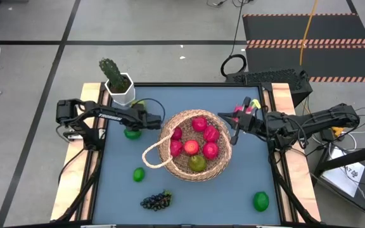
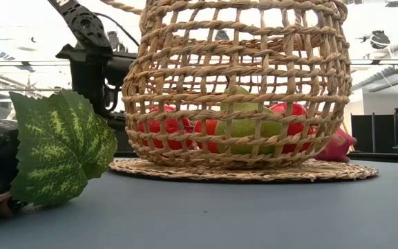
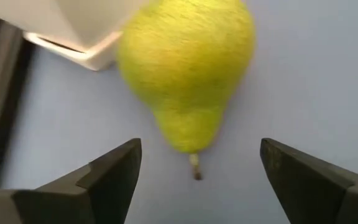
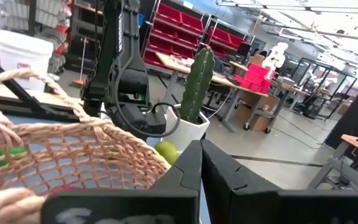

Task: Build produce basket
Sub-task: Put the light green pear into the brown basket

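The big flat blue-grey table (image 1: 246,158) fills the middle of the room. On it, near the centre, stands the large round tan woven wicker basket (image 1: 194,147). Inside it lie about six red and pink apples (image 1: 210,150) and one green-yellow fruit (image 1: 198,163) at the basket's 6 o'clock side.

At 9 o'clock from the basket, the left arm reaches in, and the left gripper (image 3: 197,171) hangs with its two dark fingers spread wide apart, holding nothing. Just ahead of it a yellow-green pear (image 3: 185,74) lies on the table, its stem pointing at the gap between the fingers. The pear touches the white pot (image 1: 120,92) with the tall green cactus (image 1: 112,72), which sits at 10 o'clock from the basket.

At 3 o'clock from the basket, the right gripper (image 4: 200,163) is squeezed tight and empty. A pink dragon fruit (image 1: 239,113) lies beside it.

A dark bunch of grapes (image 1: 156,201) with a green leaf (image 2: 61,149) rests at 7 o'clock. One small green lime (image 1: 139,174) sits at 8 o'clock, another (image 1: 260,201) at 4 o'clock.
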Robot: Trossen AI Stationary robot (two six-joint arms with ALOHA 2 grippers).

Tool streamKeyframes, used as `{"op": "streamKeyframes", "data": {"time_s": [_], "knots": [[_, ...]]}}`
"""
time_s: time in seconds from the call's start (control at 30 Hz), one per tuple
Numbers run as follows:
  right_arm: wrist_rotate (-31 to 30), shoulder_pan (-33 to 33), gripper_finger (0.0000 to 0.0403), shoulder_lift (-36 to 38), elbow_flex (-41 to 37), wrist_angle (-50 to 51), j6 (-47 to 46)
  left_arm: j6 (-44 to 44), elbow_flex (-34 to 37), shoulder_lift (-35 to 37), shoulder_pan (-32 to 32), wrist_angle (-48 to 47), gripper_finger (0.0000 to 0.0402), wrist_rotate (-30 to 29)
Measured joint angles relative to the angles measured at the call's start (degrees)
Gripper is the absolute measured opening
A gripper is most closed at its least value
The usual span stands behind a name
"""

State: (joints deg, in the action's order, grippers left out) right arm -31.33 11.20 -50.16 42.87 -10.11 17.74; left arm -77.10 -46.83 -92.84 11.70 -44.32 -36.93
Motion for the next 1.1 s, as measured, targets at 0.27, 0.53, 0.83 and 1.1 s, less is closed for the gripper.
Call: {"op": "streamKeyframes", "data": {"time_s": [0.27, 0.53, 0.83, 1.1], "knots": [[0.04, 0.0, 0.0, -0.01, 0.0, 2.03, 1.2, 0.84, 4.53, -0.02, 0.73, 8.52, 0.0315, -0.19], [0.04, 0.0, 0.0, -0.01, 0.0, 2.28, 1.64, 0.93, 9.9, 0.11, 2.7, 13.87, 0.031, -1.62], [0.04, 0.0, 0.0, -0.01, 0.0, 2.23, 1.64, 3.73, 11.43, 0.0, 3.47, 19.66, 0.0307, -3.97], [0.07, 0.0, 0.0, -0.01, 0.0, 2.21, 1.64, 8.05, 11.48, -0.07, 4.58, 22.19, 0.0281, -4.22]]}}
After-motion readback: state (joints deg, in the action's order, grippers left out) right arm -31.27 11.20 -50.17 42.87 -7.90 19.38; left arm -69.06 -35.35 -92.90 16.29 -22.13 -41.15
